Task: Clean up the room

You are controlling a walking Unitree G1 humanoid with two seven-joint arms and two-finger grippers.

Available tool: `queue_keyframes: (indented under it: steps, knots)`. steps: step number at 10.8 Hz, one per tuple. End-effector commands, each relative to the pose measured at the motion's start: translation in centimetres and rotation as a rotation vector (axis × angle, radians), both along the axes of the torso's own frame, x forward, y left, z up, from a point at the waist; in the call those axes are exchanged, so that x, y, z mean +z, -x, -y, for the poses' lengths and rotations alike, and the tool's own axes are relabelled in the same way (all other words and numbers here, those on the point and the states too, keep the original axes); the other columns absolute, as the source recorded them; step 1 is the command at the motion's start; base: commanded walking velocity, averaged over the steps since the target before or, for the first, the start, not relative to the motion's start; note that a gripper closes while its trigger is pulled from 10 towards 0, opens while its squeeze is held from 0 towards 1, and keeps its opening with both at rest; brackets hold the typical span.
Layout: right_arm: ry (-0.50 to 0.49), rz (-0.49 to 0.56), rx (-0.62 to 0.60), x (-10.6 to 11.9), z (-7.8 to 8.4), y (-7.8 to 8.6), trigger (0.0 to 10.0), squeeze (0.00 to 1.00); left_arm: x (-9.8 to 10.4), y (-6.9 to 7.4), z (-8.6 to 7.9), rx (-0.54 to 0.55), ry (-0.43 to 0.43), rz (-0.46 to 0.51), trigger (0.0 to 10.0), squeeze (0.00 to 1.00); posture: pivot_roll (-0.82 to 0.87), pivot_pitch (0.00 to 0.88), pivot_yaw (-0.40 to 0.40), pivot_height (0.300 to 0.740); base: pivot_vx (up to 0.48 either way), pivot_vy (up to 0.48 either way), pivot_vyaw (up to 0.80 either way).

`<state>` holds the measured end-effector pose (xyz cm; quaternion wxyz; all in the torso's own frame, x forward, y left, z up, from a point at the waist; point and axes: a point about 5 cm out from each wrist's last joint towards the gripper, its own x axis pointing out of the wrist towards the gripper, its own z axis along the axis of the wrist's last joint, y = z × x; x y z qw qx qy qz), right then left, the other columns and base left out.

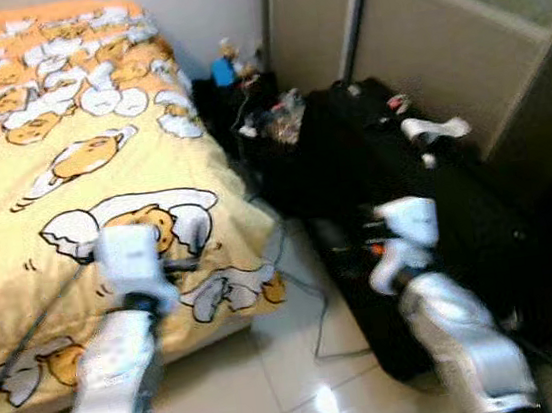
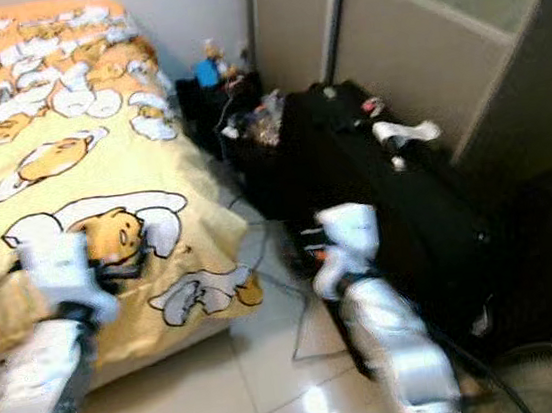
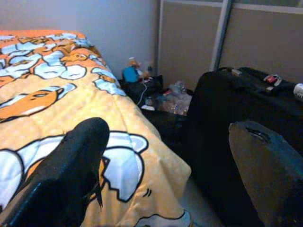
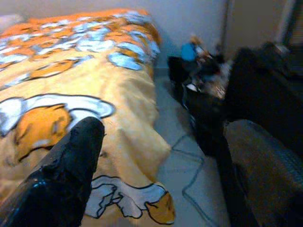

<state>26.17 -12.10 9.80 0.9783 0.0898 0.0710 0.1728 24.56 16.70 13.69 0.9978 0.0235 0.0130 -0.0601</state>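
**Bedside clutter ahead**

I see both end effectors released: left end effector [image 3: 165, 161] over the bed [image 1: 65, 132], right end effector [image 4: 161, 156] beside it. A black suitcase [image 1: 403, 171] at 2 o'clock carries a white sock [image 1: 435, 130]; cables [image 1: 313, 303] cross the floor [image 1: 278, 388] ahead.

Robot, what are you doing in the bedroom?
The robot is standing at the corner of the bed, which has a yellow cartoon cover. Its left hand and right hand are both open and hold nothing. A black suitcase lies on the floor beside the bed, with a cable trailing between them.
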Motion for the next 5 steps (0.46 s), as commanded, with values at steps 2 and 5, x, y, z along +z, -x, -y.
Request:
queue_keyframes:
  steps: [2, 5]
  knots:
    - [0.036, 0.047, 0.018, 0.37, -0.22, -0.04, 10.0, 0.0, 0.16, -0.02, -0.24, 0.007, -0.005, 0.002, 10.0, 0.78, -0.02, 0.0, -0.029, 0.74, 0.307, 0.0, 0.0]
    - [0.123, 0.061, 0.039, 0.48, -0.16, 0.02, 10.0, 0.0, 0.22, -0.13, 0.22, -0.007, 0.001, 0.004, 10.0, 0.77, -0.02, 0.0, -0.034, 0.74, 0.305, 0.0, 0.27]
